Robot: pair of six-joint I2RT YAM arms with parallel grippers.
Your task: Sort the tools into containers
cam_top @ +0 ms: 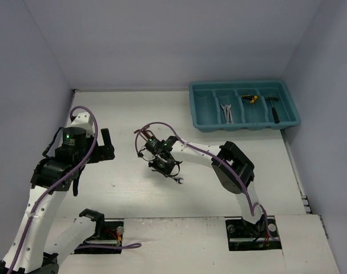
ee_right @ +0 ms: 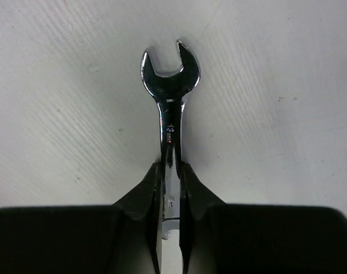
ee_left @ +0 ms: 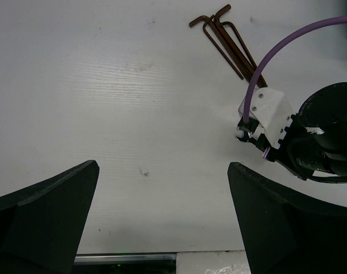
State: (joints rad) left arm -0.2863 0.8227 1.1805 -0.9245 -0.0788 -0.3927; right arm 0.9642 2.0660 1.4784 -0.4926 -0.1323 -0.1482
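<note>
The right gripper (ee_right: 169,171) is pinched narrow on the shaft of a silver open-ended steel wrench (ee_right: 170,85). Its two black fingers (ee_right: 145,194) press the narrow edges, and the forked head points straight out beyond the tips over the white wooden table (ee_right: 59,85). Whether the wrench head touches the surface cannot be told. From above, this gripper (cam_top: 166,167) sits near the middle of the table (cam_top: 122,108), with a short silver end of the wrench (cam_top: 178,180) poking out at its near right side. The left gripper (ee_left: 163,171) is spread wide and holds nothing, with bare table between its black fingers (ee_left: 48,211). Beyond it lies a bundle of dark reddish L-shaped metal hex keys (ee_left: 230,43), close to the right arm's wrist (ee_left: 316,137). Well away at the far right corner stands the teal plastic tray (cam_top: 245,123) with four long compartments. Counting from the left, the second holds silver wrenches (cam_top: 226,113), the third holds small yellow-and-black pieces (cam_top: 251,99), and the fourth holds a black hammer-like tool (cam_top: 274,111).
</note>
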